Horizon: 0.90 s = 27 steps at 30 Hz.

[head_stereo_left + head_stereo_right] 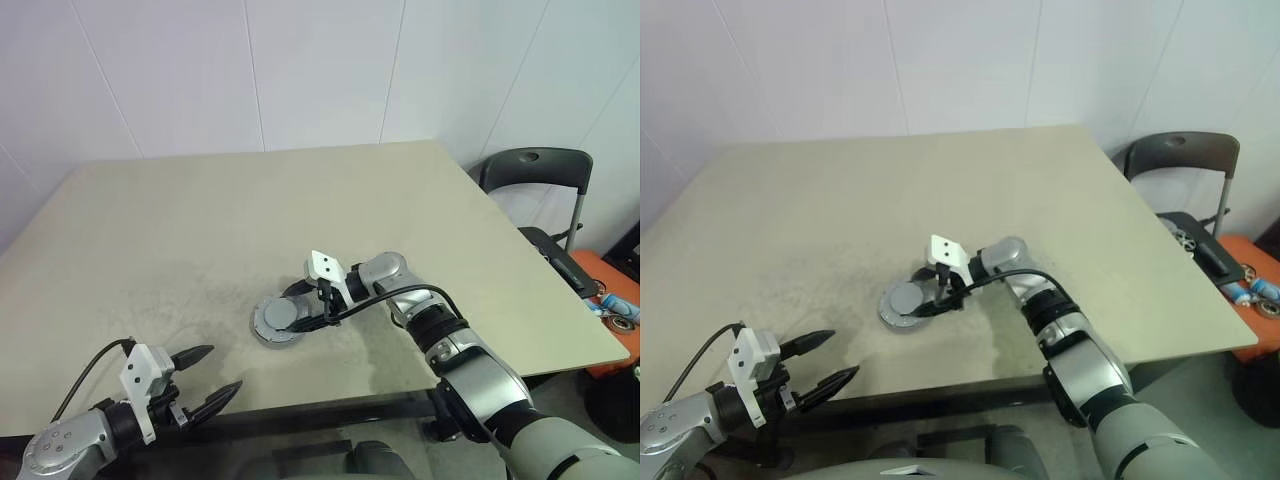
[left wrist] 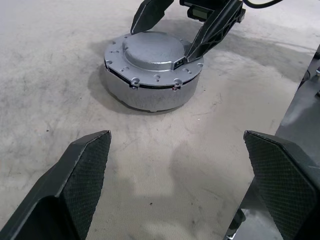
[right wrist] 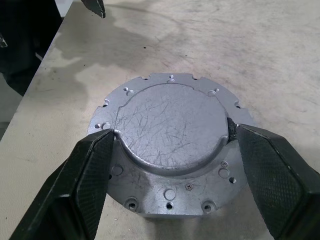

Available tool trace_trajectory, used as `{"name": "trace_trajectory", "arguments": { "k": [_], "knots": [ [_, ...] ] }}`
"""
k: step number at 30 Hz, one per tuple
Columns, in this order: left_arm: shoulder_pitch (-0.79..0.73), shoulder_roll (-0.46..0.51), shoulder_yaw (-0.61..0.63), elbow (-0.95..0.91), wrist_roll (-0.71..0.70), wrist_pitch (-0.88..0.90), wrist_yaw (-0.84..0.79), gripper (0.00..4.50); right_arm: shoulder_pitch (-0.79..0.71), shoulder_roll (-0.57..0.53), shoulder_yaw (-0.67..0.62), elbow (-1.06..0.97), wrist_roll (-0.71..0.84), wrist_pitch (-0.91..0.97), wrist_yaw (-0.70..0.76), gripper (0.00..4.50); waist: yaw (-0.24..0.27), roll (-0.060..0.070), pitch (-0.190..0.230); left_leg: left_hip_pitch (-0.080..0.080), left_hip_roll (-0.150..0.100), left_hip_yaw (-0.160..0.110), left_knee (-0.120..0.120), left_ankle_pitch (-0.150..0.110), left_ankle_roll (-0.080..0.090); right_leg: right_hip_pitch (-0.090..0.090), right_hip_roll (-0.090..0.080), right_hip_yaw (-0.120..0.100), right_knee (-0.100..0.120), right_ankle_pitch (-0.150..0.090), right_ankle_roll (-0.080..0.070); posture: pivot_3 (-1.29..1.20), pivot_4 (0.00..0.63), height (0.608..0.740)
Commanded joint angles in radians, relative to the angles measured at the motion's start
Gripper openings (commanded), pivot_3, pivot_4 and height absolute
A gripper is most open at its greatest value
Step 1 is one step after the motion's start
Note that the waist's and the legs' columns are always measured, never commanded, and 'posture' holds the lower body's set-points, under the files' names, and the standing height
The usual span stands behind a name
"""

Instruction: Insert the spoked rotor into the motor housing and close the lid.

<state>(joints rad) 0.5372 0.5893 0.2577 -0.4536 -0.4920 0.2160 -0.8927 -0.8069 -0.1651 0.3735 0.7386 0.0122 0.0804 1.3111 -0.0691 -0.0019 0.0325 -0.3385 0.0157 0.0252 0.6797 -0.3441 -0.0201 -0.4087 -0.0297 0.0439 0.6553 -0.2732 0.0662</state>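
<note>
In the left eye view, a short round grey metal motor housing is being seen standing on the beige table, near its front edge and a little left of centre. It is being covered by a flat silver-grey metal lid with a raised round centre. What lies inside the housing is being hidden by the lid. The right gripper is being held over the lid, one black finger at either side of the raised centre. The left gripper is being held at the table's front edge, well apart from the housing, its jaws spread with nothing between them. A dark folding chair is standing past the table's right side.

In the left wrist view, the lid's notched, flanged rim is being shown overhanging the housing wall, with small holes around the flange. Bare tabletop is lying between the spread left fingers and the housing.

In the right wrist view, the lid's scratched raised centre is being touched on both sides by the right fingers, so the jaws are closing on the lid.
</note>
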Motion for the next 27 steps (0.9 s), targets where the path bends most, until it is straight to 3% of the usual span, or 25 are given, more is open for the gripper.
{"name": "trace_trajectory", "arguments": {
  "k": [1, 27],
  "knots": [
    [-0.007, 0.01, 0.004, -0.031, -0.008, -0.001, -0.001, 4.5, -0.004, -0.003, 0.015, 0.024, -0.033, 0.022, -0.019, 3.53, 0.0, 0.0, 0.0, 0.0, 0.0, 0.0, 0.0, 0.0, 0.0, 0.0, 0.0, 0.0, 0.0, 0.0, 0.0, 0.0, 0.0, 0.74],
    [-0.003, 0.015, 0.011, -0.02, -0.006, -0.003, -0.013, 4.5, 0.021, 0.004, 0.072, 0.054, -0.094, 0.041, -0.049, 3.53, -0.003, 0.002, -0.001, 0.002, 0.0, 0.0, 0.0, 0.0, 0.0, 0.001, 0.0, 0.0, 0.0, 0.0, -0.001, 0.0, 0.0, 0.74]
  ]
}}
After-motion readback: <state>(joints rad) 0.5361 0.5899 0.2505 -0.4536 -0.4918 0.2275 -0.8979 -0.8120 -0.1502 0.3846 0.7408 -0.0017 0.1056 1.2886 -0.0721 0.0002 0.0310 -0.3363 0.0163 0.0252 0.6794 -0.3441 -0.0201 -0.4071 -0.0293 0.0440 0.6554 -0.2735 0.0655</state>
